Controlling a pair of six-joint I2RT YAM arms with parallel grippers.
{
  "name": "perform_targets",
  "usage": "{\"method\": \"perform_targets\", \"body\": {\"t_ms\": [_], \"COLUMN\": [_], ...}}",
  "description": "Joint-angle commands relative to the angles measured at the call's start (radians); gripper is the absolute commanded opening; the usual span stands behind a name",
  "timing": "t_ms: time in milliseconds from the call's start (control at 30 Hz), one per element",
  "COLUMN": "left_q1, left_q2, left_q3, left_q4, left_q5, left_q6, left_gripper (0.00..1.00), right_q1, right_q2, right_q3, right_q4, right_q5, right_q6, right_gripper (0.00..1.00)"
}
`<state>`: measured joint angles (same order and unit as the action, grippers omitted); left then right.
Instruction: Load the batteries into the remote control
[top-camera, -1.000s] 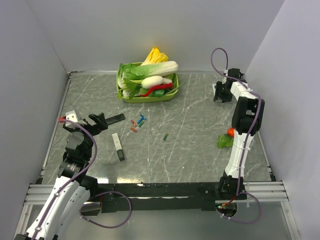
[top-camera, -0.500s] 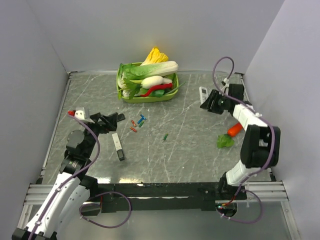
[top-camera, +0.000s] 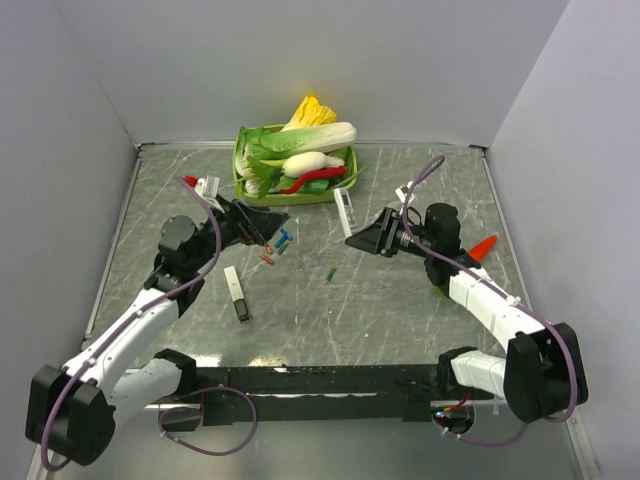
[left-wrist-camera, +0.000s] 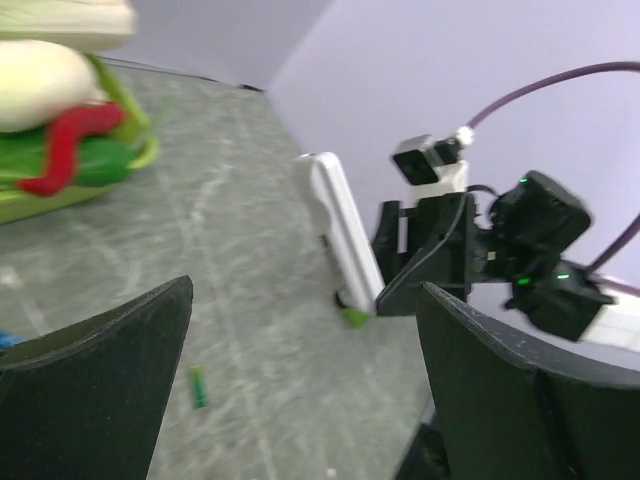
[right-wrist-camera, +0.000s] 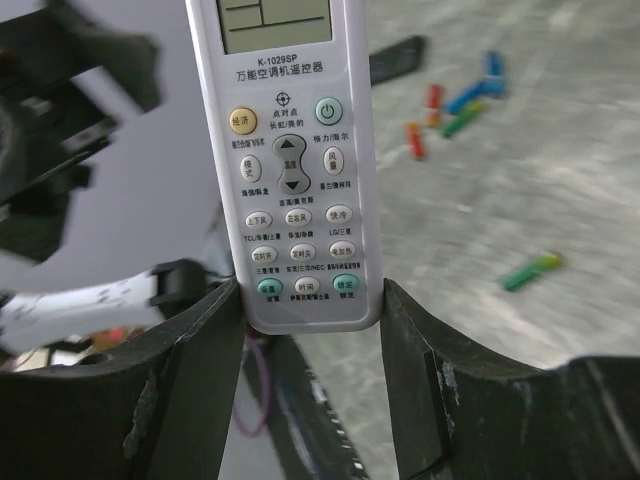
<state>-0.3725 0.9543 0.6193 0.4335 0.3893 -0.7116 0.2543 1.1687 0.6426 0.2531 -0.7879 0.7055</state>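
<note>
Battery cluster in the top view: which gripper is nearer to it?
Left. The left gripper, open, hovers right beside the battery cluster; the right gripper, clamping the white remote, is well off to its right.

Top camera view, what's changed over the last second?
The right gripper, shut on the white remote, swung from the far right corner leftward toward the middle. The left gripper, open, reached forward and rightward toward the batteries. The right gripper lifted the white remote off the table; no release shows. The batteries, the second remote and the vegetable basket stayed put.
</note>
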Motion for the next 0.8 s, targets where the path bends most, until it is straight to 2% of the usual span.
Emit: {"method": "perform_targets", "body": {"t_ms": [0,233,367,500,700,767], "left_q1": [-0.045,-0.129,-0.151,-0.154,-0.166,-0.171], "left_q2": [0.07,0.173,0.198,0.202,0.219,0.225], "left_q3": [0.063,0.112,0.126,0.111,0.105,0.106], "left_q4": [0.252,0.323,0.294,0.326,0.358,0.352], "left_q5": [0.102,0.083,0.049,0.04,0.08,0.102], "left_q6": [-0.176,-0.216,-0.177,-0.216,-0.29,-0.304], "left_gripper": [0.97,0.97,0.97,0.97,0.99,0.95], "right_q1": [0.074,0.19,0.23,0.258,0.283,0.289], "right_q2": [-0.041,-0.047,-0.032,-0.017,-0.004,0.002], "right_q3": [-0.026,-0.017,-0.026,-0.027,-0.02,-0.026], "right_q4": [0.303,0.386,0.463,0.515,0.512,0.511], "right_q5": [-0.077,-0.085,-0.086,-0.091,-0.088,-0.085], "right_q6": [0.173,0.233,0.279,0.316,0.308,0.307], "right_gripper": [0.0,0.0,0.0,0.0,0.0,0.0]}}
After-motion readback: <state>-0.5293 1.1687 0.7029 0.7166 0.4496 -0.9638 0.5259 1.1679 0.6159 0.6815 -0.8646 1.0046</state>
